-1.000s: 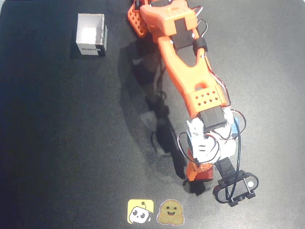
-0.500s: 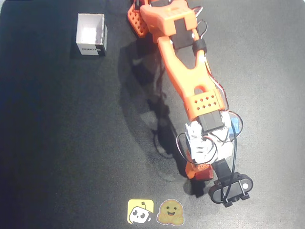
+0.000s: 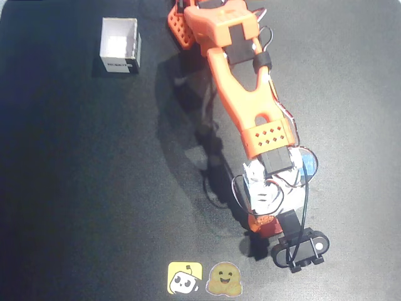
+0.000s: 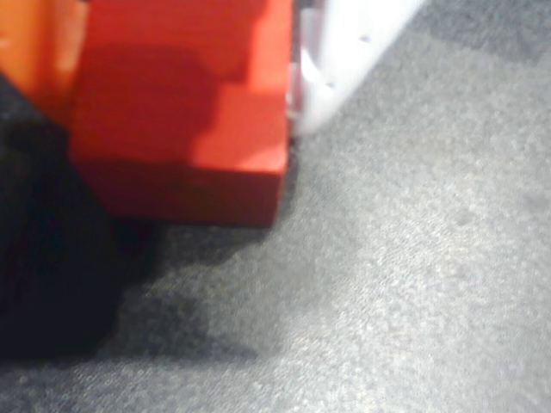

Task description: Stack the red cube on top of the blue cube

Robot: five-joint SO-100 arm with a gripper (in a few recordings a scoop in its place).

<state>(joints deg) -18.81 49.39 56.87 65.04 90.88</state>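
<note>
Dark mat (image 3: 81, 188), gripper (image 3: 263, 224) pinching the red cube (image 4: 181, 129) between its fingers. Blue cube (image 3: 308, 164) sits near, half hidden under the arm. I'd lift well clear before swinging over.

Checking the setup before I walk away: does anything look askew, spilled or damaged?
Nothing stands out. The red cube sits squarely between the gripper fingers, and the white box stands upright on the mat.

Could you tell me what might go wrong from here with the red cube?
1. The hand seems to grip the red cube low down, so it might slip or twist when lifted.
2. The blue cube is mostly hidden under the arm in the overhead view, so lining up the stack could be hard.
</note>
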